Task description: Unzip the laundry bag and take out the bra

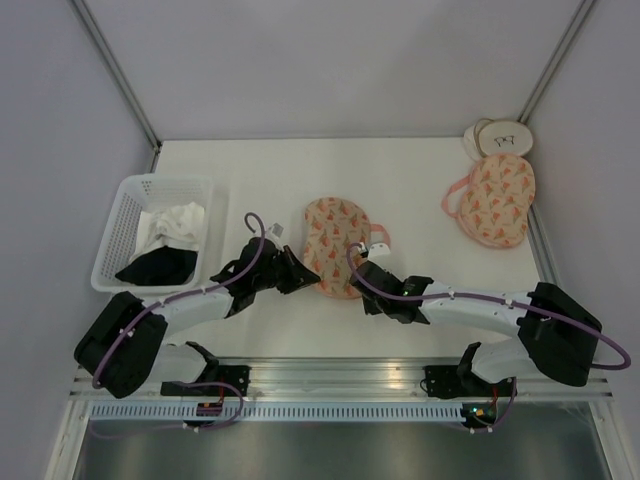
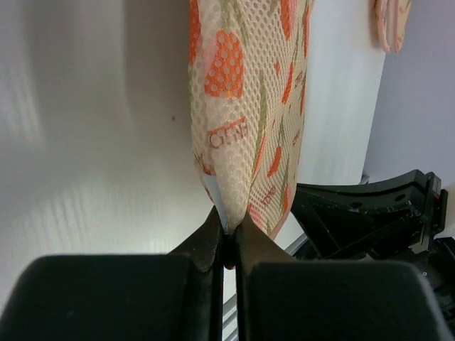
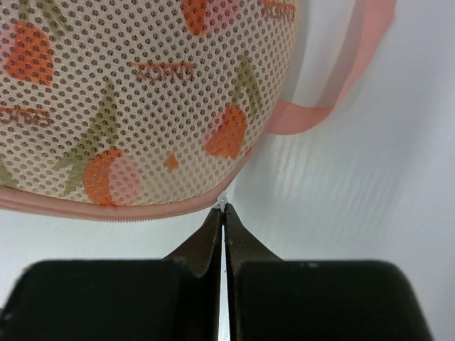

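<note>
Your laundry bag lies in the middle of the table, a little toward the near edge and between the two arms, well apart from the rounder pouch of the same print by the far right corner. Expect it to be light and floppy: it is open mesh that will crumple and slide along the table unless one side is anchored, so the firm places to hold are the sewn rim and the pink zip trim, not the loose mesh. The left gripper has its fingers pressed together on the bag's near-left rim, pinching a fold of mesh with a pale tab at the tips. The right gripper is likewise clamped tight, its tips nipping what looks like the small silvery zip pull on the trim, just beside the pink loop. The pull is tiny and probably slippery, so draw it along the trim line and not away from it. The zip looks closed, and no bra is visible.
</note>
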Robot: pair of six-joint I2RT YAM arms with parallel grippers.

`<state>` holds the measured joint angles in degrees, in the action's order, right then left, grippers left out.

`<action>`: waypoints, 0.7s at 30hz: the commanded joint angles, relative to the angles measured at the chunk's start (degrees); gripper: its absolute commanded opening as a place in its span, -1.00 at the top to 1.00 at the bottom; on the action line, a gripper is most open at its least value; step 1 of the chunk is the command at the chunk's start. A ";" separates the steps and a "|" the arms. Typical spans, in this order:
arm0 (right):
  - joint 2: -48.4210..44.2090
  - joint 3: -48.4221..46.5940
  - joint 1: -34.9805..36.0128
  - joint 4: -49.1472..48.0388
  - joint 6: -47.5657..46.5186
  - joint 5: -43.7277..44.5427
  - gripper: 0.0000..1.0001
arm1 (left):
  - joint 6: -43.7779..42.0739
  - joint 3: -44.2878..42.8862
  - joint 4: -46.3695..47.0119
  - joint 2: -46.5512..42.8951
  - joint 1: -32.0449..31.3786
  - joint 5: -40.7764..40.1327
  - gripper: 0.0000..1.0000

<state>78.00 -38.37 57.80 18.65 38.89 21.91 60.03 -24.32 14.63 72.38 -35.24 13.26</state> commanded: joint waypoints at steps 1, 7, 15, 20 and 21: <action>-1.08 -1.80 -0.85 5.35 1.10 5.86 0.99 | -13.59 -7.04 2.94 4.68 1.32 3.53 0.96; -5.48 -1.27 -0.85 1.57 -2.24 1.92 0.99 | -17.76 -17.49 6.38 16.12 2.11 3.35 0.13; -5.40 -1.45 -0.85 -7.03 -6.81 -12.92 0.99 | -9.59 -16.83 -12.16 8.06 0.44 -11.84 -0.49; -3.47 -1.00 -0.85 -17.15 -9.97 -27.00 0.99 | -1.16 -7.51 -9.89 -1.09 -1.14 -7.64 -0.57; -3.03 -1.27 -0.85 -17.33 -10.15 -27.18 0.99 | 1.03 -6.02 -9.54 -1.71 -1.40 -5.02 -0.57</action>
<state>73.91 -38.52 56.84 8.67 31.48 3.75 53.82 -33.30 5.87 72.69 -35.55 5.98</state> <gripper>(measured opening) 0.009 0.781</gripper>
